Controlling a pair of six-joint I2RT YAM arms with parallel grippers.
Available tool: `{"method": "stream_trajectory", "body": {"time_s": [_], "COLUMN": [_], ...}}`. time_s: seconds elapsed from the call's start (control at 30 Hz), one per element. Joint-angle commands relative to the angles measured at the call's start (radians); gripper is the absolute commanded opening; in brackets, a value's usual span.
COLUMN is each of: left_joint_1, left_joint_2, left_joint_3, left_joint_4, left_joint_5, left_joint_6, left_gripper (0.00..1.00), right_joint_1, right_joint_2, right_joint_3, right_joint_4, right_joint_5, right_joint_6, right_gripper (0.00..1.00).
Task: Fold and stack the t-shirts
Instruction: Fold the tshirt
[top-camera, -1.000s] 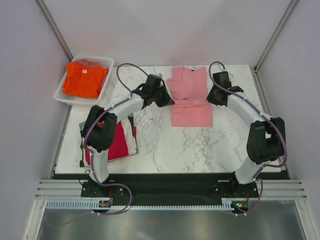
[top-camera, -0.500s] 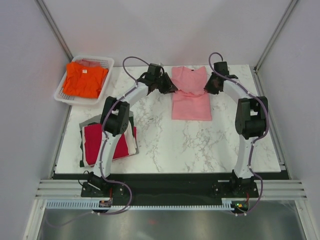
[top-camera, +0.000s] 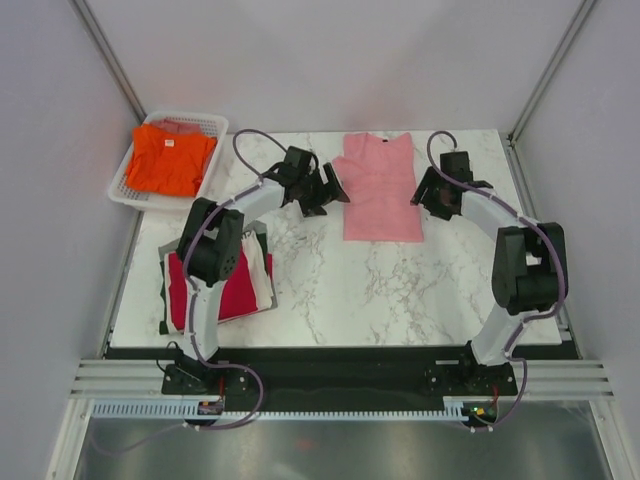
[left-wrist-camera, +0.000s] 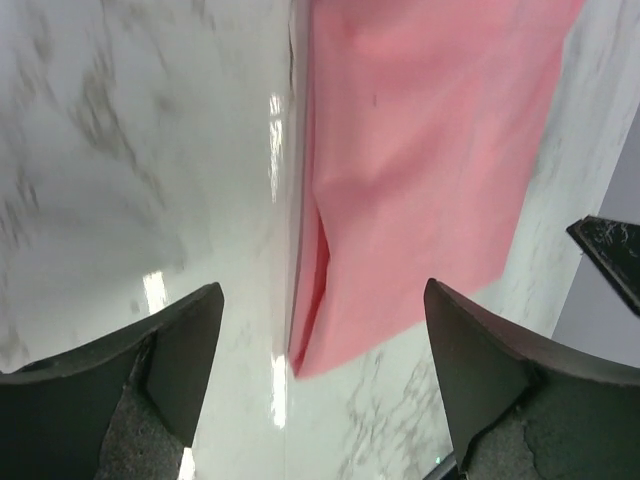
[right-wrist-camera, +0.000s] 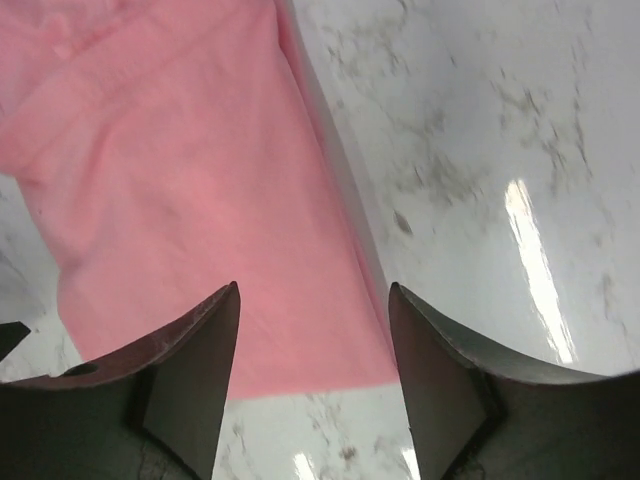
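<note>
A light pink t-shirt (top-camera: 381, 190) lies spread out flat at the back middle of the marble table (top-camera: 400, 290). My left gripper (top-camera: 328, 192) hangs open just off its left edge with nothing in it. In the left wrist view the open left gripper (left-wrist-camera: 322, 300) looks down on the pink t-shirt (left-wrist-camera: 420, 150) and its near corner. My right gripper (top-camera: 427, 195) is open beside its right edge. In the right wrist view the right gripper (right-wrist-camera: 313, 290) stands over the pink t-shirt (right-wrist-camera: 200, 180), holding nothing.
A stack of folded t-shirts with a crimson one (top-camera: 225, 285) on top lies at the table's left, over white and grey layers. An orange t-shirt (top-camera: 170, 160) fills the white mesh basket (top-camera: 215, 125) at the back left. Grey walls close in both sides.
Both grippers went from shut to open and let go of the pink t-shirt. They came down beside its sides, and the shirt now lies flat.
</note>
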Motion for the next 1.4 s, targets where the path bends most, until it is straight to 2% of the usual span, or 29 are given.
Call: {"method": "stream_trajectory", "body": {"time_s": [0.0,0.03,0.17,0.27,0.57,0.8,0.83,0.87,0.97,1.23,1.33,1.37], "left_joint_1": [-0.062,-0.07,-0.103,-0.125,-0.146,-0.149,-0.149,-0.151,-0.154,-0.157,-0.157,-0.157], "left_joint_2": [-0.191,-0.243,-0.304,-0.287,-0.241,-0.202,-0.195,-0.193,-0.186,-0.132,-0.116,-0.116], "left_joint_3": [-0.164,-0.251,-0.382,-0.397,-0.38,-0.359,-0.356,-0.356,-0.354,-0.284,-0.253,-0.25], "left_joint_4": [0.068,0.087,0.151,0.151,0.144,0.118,0.112,0.105,0.099,0.073,0.032,0.026], "left_joint_5": [-0.047,-0.055,-0.058,-0.044,-0.085,-0.096,-0.099,-0.102,-0.107,-0.116,-0.16,-0.174], "left_joint_6": [0.054,0.051,0.018,0.015,0.006,0.004,0.004,0.004,0.006,0.008,0.012,0.015], "left_gripper": [0.88,0.86,0.75,0.71,0.6,0.54,0.53,0.52,0.51,0.49,0.4,0.39], "right_joint_1": [-0.002,-0.004,-0.005,-0.004,-0.004,-0.005,-0.004,-0.005,-0.005,-0.005,-0.005,-0.004], "right_joint_2": [-0.146,-0.182,-0.207,-0.19,-0.154,-0.103,-0.098,-0.094,-0.087,-0.127,-0.124,-0.124], "right_joint_3": [-0.146,-0.172,-0.273,-0.318,-0.353,-0.345,-0.342,-0.341,-0.339,-0.361,-0.359,-0.359], "right_joint_4": [0.043,0.043,0.057,0.086,0.146,0.168,0.166,0.168,0.166,0.181,0.183,0.183], "right_joint_5": [0.037,0.037,0.015,0.0,-0.045,-0.043,-0.046,-0.048,-0.051,-0.052,-0.062,-0.065], "right_joint_6": [-0.02,-0.025,-0.037,-0.032,-0.023,-0.016,-0.016,-0.016,-0.023,-0.025,-0.025,-0.025], "right_gripper": [0.68,0.65,0.55,0.49,0.47,0.34,0.31,0.21,0.03,0.02,0.02,0.02]}}
